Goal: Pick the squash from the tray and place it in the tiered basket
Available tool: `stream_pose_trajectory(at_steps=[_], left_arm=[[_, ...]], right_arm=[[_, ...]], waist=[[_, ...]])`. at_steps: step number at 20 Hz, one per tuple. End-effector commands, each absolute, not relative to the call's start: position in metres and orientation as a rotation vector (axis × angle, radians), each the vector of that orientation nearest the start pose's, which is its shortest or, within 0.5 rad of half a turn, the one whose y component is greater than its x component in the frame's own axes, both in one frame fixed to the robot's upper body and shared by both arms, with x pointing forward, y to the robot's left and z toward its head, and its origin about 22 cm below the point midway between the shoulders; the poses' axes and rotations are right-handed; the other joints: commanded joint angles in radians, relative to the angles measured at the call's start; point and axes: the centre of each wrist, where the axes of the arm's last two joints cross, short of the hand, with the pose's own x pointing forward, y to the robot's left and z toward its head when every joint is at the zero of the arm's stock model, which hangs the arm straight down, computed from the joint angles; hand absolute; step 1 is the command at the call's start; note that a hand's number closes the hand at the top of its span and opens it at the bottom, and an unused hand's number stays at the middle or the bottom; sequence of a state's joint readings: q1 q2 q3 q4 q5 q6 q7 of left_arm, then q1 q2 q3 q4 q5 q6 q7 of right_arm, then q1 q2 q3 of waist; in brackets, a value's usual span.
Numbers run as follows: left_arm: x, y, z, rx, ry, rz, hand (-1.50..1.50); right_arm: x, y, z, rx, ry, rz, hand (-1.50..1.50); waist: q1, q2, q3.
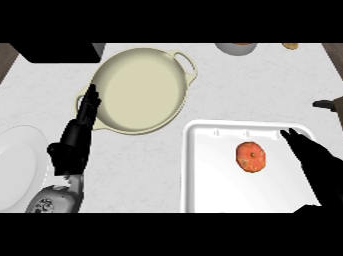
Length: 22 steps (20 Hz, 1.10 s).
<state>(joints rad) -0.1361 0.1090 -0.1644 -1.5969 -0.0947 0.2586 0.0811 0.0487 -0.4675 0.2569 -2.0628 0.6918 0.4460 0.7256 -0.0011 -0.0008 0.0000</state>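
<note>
An orange squash lies in the middle of the white tray at the lower right of the head view. My right hand is over the tray's right side, just right of the squash, fingers straight and pointing away from me, not touching it. My left hand rests open at the left, fingers up, its tips by the rim of a cream pot. A dark frame at the right edge may be the tiered basket; most of it is out of view.
A wide cream pot with two handles stands at the centre back. A white plate lies at the lower left. A black box sits at the top left, a grey bowl and a small orange item at the top.
</note>
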Motion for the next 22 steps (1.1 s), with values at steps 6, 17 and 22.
stream_pose_trajectory(at_steps=[6,17,22], left_arm=[[0.279,0.2,0.024,0.2,-1.668,-0.109,0.0],[0.28,0.198,0.014,0.196,-1.648,-0.102,0.0],[0.281,0.217,0.032,0.201,-1.672,-0.104,0.0]], right_arm=[[0.202,-0.232,0.083,-0.809,-1.007,1.1,-1.5],[0.228,-0.22,0.091,-0.76,-0.991,1.093,-1.5],[0.243,-0.213,0.053,-0.752,-0.959,1.095,-1.5]], waist=[[-0.002,0.001,0.0],[0.0,0.001,0.0],[0.002,0.001,0.0]])
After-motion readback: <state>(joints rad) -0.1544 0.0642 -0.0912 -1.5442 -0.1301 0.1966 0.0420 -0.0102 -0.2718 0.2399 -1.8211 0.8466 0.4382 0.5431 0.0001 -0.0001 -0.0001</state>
